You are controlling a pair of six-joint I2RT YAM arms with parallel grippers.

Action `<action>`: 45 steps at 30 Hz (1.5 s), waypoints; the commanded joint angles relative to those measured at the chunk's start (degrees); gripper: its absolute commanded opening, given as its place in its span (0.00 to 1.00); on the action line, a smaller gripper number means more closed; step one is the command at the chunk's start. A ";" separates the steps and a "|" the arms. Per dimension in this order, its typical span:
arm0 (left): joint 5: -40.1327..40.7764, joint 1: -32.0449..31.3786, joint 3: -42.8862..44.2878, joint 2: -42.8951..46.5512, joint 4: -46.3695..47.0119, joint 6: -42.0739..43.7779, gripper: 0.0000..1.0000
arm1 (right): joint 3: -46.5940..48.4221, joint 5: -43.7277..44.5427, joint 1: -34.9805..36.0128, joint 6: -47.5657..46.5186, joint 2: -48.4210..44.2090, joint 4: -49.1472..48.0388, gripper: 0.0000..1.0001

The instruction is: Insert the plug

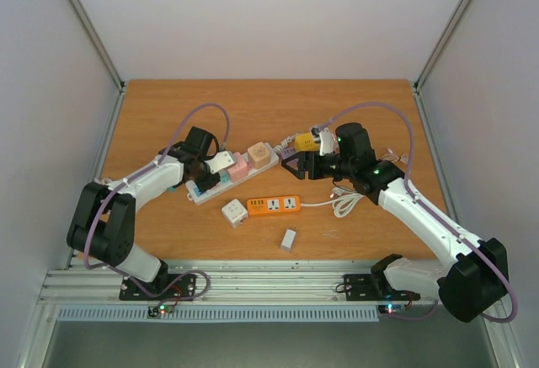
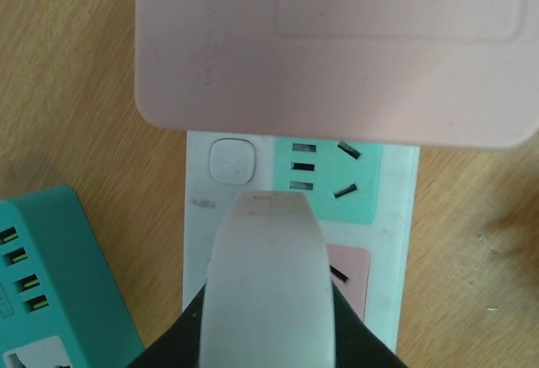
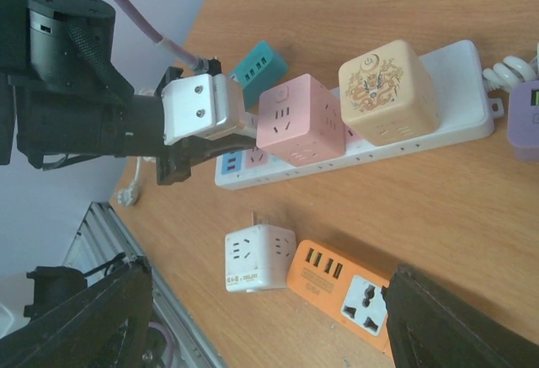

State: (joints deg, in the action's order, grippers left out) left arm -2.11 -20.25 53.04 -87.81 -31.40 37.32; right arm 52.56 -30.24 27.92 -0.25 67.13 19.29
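left tool [image 1: 216, 162]: over the long white plastic power strip [image 3: 459, 90], grip you cannot tell | pink plastic cube plug [image 3: 299, 120]: on that strip, straight ahead along its length | right tool [image 1: 296, 166]: wide, empty, farther off

Setup sits on a wooden table [image 1: 253, 103], warm orange-brown grain, evenly lit with only soft shadows. Behind the table is a plain white back wall [image 1: 269, 14], and pale side panels [image 1: 42, 90] box it in. Aluminium posts [image 1: 88, 27] rise from the table's far corners. A ribbed metal rail [image 1: 269, 277] runs along its near edge, with a grey surface [image 1: 253, 347] below.
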 commanded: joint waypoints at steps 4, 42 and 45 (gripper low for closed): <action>0.78 0.30 0.54 0.36 -4.66 -0.58 0.00 | -0.30 -1.17 -0.32 0.16 1.01 -1.35 0.75; -6.37 1.44 -2.25 -3.84 -4.75 -4.83 0.00 | -1.35 -0.45 -0.50 -0.62 0.92 -1.57 0.75; -9.21 1.40 -1.14 -3.78 -4.00 -7.47 0.00 | -1.31 -0.37 -0.50 -0.58 0.93 -1.62 0.75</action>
State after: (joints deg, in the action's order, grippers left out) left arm -5.39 -18.83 53.74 -88.97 -34.63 33.63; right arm 51.75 -31.29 27.90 -0.27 69.25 18.83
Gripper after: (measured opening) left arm 0.180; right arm 0.753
